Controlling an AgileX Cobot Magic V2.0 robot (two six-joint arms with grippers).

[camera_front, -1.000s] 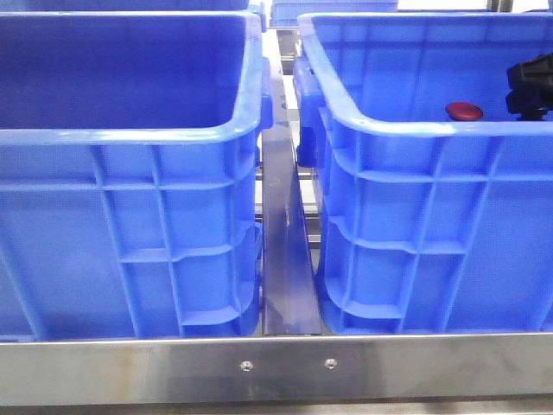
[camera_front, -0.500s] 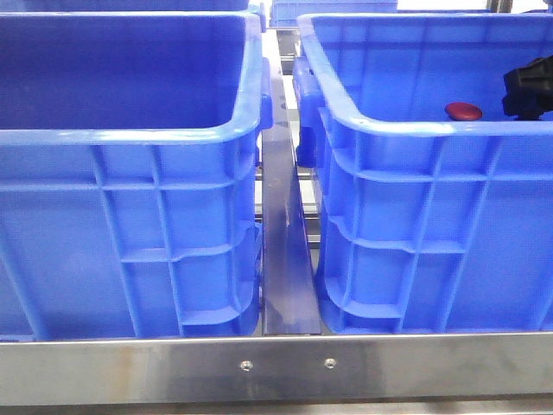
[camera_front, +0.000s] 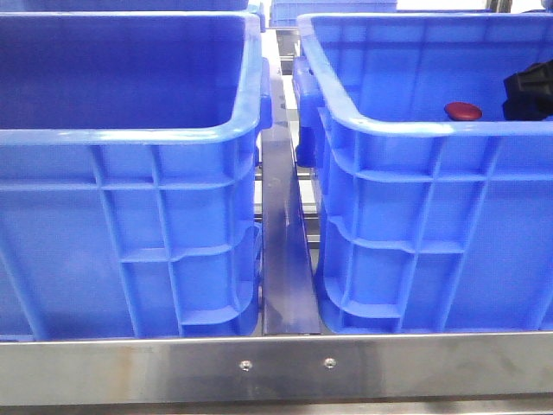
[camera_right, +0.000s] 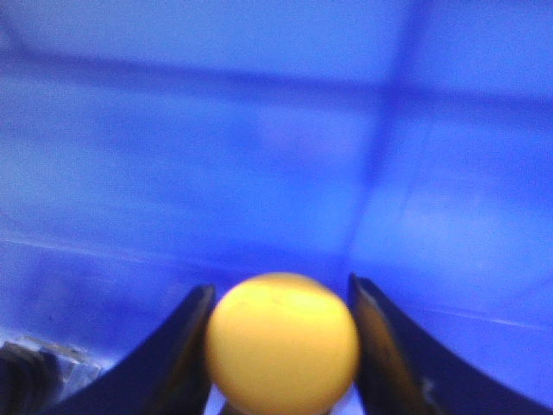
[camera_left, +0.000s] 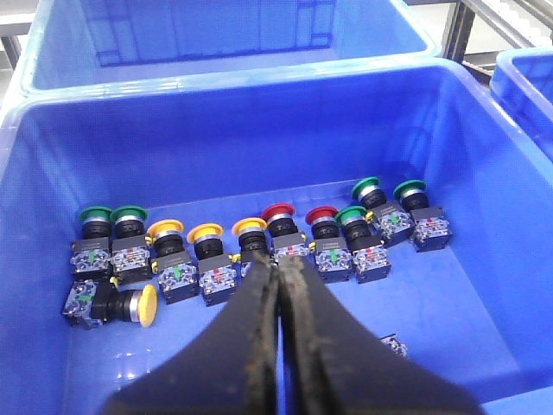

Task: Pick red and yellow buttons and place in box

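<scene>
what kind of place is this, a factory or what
Likely an industrial sorting or kitting station: large blue crates on a metal frame, and one crate holding rows of push buttons with contact blocks, the kind used on control panels.

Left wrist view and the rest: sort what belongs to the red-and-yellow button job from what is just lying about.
Belongs to the job:
- red buttons
- yellow buttons
- yellow button between the right gripper fingers
- red button in the right blue crate

Lying about:
- green buttons
- left gripper, shut, holding nothing
</scene>
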